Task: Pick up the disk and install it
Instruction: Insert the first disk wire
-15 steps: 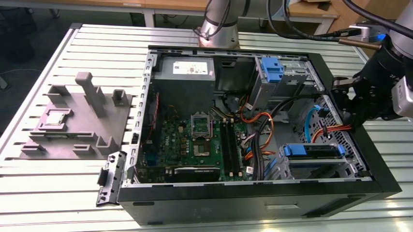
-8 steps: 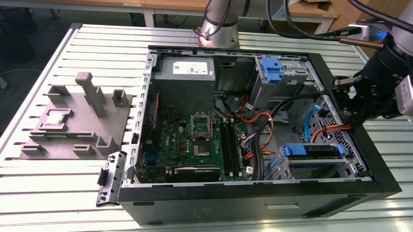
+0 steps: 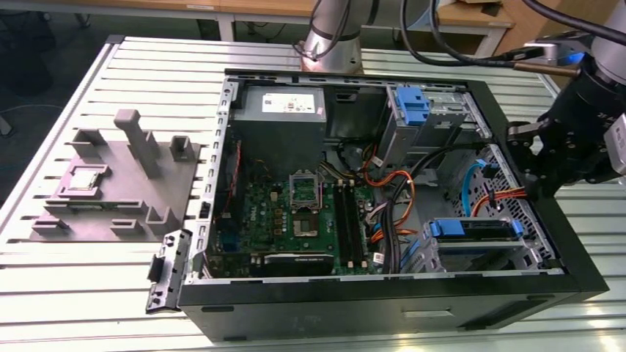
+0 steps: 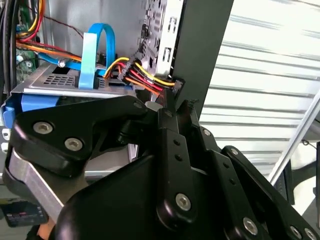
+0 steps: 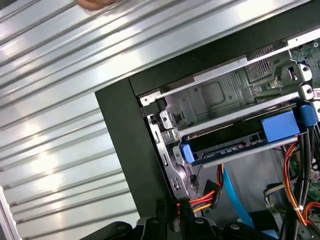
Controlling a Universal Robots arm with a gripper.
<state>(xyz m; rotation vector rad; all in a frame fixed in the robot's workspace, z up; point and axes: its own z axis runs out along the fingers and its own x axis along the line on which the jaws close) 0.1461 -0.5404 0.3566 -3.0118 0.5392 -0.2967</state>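
The slatted metal bench (image 3: 78, 293) carries an open black computer case (image 3: 391, 308), laid flat so its bays face up. The blue-framed silver disk (image 3: 474, 229) sits in the lower bay, seemingly seated. The black claw (image 4: 174, 107) hovers beside it; I cannot tell whether it is clenched.

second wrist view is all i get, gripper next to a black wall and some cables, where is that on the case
Observer: In the exterior view the gripper is at the open case's wall on the exterior view's right, beside the drive area.
Operator: is the disk anywhere near it
Observer: The first wrist view shows the disk, with its blue frame, lying in a slot inside the case, apart from the gripper.
Operator: any free slot next to it
Observer: Yes, in the first wrist view the bay between the disk and the case wall shows bare metal.
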